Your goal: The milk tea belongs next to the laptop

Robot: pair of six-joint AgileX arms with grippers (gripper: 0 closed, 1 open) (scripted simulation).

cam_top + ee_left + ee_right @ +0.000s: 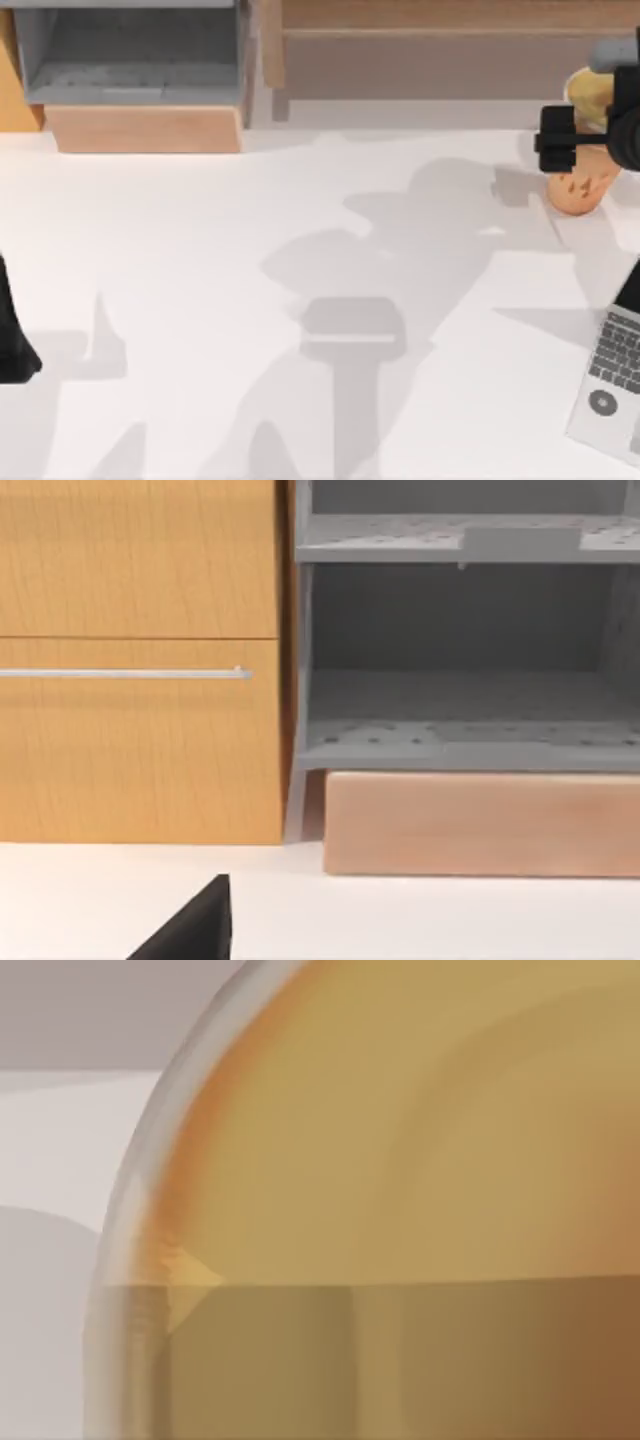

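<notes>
Looks like a rendered home-office or study setup to me. I've got a plain white bench (300,300) with furniture lined along its far edge: an orange wood cabinet (140,660) with a slim metal drawer handle (120,673), a grey open shelf unit (460,660) with perforated shelves sitting on a light wood block (480,823), and a pale wood frame (440,40) further toward the far right corner. A silver-grey laptop (610,385) at the bench's right edge and a milk tea (583,150) near the far right corner fit a desk setting.
</notes>
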